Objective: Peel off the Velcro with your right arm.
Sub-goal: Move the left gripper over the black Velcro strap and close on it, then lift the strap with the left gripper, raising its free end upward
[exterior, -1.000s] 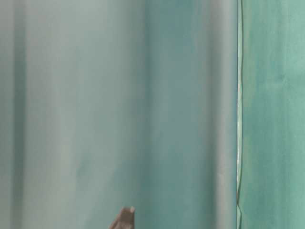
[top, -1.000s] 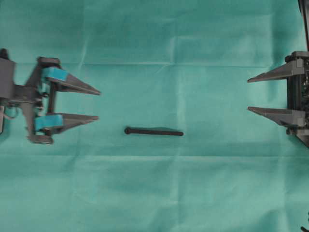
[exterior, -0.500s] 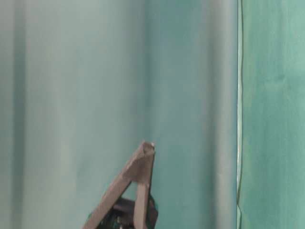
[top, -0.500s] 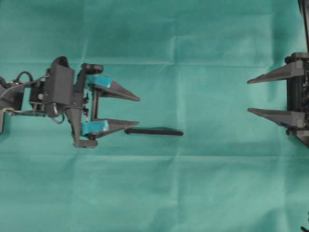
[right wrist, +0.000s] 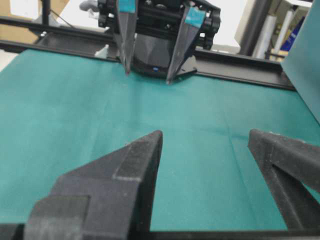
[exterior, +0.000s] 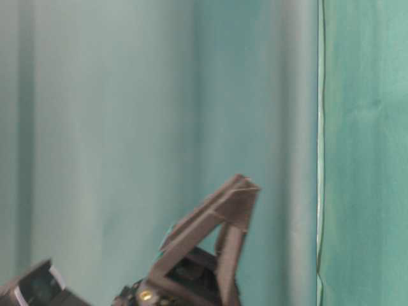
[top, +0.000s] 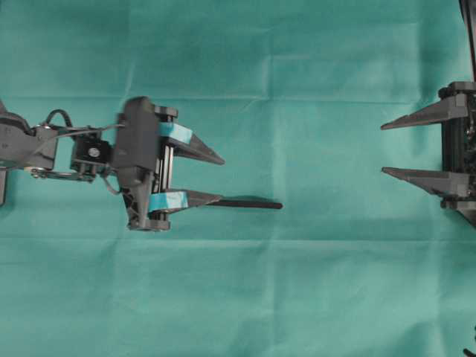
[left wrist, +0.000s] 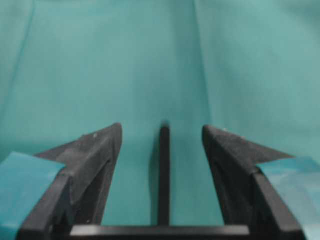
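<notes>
The Velcro (top: pixel 249 203) lies flat on the green cloth (top: pixel 297 297), its left end under the left gripper (top: pixel 222 179), whose jaws gape empty. The right gripper (top: pixel 382 147), also wide open, waits far right. A loose hold-down could let the strip drag.

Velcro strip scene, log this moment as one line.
left gripper: open, over Velcro strip end | right gripper: open, away | strip: flat on cloth
</notes>
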Tool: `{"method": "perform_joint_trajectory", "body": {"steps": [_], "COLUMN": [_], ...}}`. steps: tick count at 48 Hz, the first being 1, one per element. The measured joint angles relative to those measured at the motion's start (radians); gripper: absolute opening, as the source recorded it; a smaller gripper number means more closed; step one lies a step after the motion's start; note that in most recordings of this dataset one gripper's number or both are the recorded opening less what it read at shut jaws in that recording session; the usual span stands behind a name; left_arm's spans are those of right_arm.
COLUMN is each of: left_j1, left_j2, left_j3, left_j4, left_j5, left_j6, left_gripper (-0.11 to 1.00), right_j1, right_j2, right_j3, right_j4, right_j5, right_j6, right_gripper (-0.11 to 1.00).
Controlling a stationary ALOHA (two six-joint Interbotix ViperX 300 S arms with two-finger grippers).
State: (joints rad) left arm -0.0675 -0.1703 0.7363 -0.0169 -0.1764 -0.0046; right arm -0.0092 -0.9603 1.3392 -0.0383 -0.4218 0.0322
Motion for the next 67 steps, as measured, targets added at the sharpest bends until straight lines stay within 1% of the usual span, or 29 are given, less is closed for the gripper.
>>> {"method": "perform_joint_trajectory", "body": {"steps": [5, 12, 19, 22, 35, 48, 67], "left_j1": [0.0, 0.0, 0.0, 0.0, 0.0, -0.005, -0.005], "left_j2": [0.028, 0.08, 0.124, 0.141, 0.19, 0.268, 0.357], "left_j3": [-0.054, -0.121, -0.17, -0.189, -0.216, -0.218, -0.218], "left_j4": [-0.002, -0.002, -0.002, 0.0, -0.002, -0.002, -0.002], "left_j5": [0.155, 0.316, 0.416, 0.439, 0.449, 0.419, 0.337], "left_j6": [0.0, 0.002, 0.002, 0.002, 0.006, 0.0, 0.002], "left_gripper": [0.64, 0.64, 0.64, 0.64, 0.64, 0.64, 0.64], "right_j1": [0.0, 0.002, 0.0, 0.0, 0.0, 0.002, 0.0], "right_j2": [0.0, 0.0, 0.0, 0.0, 0.0, 0.0, 0.0], "right_j3": [0.0, 0.002, 0.006, 0.012, 0.021, 0.021, 0.021], "right_j4": [0.0, 0.0, 0.0, 0.0, 0.0, 0.0, 0.0], "right_j5": [0.0, 0.0, -0.009, -0.02, -0.04, -0.041, -0.041], "right_j6": [0.0, -0.002, 0.0, 0.0, -0.002, -0.002, -0.002], "right_gripper": [0.41, 0.41, 0.41, 0.41, 0.41, 0.41, 0.41]}}
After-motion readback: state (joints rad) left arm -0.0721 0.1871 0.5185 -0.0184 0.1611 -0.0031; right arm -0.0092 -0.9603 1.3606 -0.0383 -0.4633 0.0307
